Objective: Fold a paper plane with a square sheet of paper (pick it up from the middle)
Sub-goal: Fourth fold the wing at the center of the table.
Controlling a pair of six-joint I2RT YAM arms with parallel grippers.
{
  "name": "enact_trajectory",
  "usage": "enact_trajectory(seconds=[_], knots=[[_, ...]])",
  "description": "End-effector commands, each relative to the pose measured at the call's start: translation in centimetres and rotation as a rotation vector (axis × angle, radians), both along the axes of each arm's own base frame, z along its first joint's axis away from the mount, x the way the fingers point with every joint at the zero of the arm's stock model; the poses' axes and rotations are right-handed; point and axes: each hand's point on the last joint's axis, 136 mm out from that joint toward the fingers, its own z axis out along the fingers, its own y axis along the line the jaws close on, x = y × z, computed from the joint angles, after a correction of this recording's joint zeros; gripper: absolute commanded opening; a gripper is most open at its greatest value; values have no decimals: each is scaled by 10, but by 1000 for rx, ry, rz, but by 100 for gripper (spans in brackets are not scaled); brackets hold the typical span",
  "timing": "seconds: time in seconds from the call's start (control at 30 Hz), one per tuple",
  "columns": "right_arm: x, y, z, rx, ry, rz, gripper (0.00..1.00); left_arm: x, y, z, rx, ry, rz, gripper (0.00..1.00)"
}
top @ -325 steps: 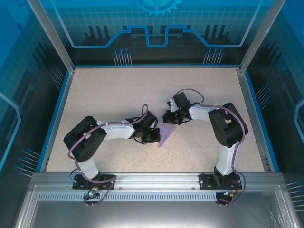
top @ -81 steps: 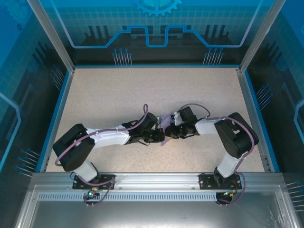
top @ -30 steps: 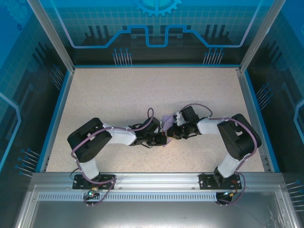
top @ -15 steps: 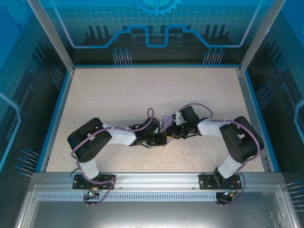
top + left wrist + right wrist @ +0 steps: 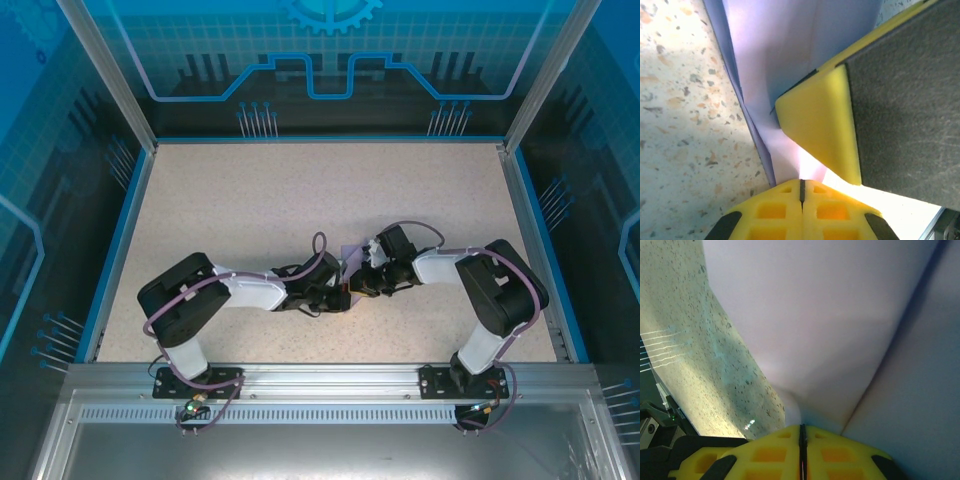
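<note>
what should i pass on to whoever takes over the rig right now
Left gripper: shut on the paper, pinching a folded edge.
Right gripper: shut on the same paper.
Paper: near the middle of the table, between the two grippers, creased, with layers showing.
Done: some folds are in.
Left: the remaining folds; it is not a finished plane yet.

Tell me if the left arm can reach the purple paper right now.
Yes, it seems so: the left gripper is shut on the paper, nothing between them. The right gripper pinches the same sheet close by, without blocking it.
</note>
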Motion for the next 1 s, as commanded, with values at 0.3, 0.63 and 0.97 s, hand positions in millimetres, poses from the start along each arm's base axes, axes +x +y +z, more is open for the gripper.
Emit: enact_trajectory(seconds=[0.3,0.63,0.97], knots=[[-11,-22,-26,-134,44,-8,10,-37,23,-20,116,85,-41,0],[-10,-22,-27,-136,43,-7,10,-51,28,-30,140,120,-57,0],[-8,-22,-25,-136,34,-5,10,-64,36,-30,185,141,-86,0]])
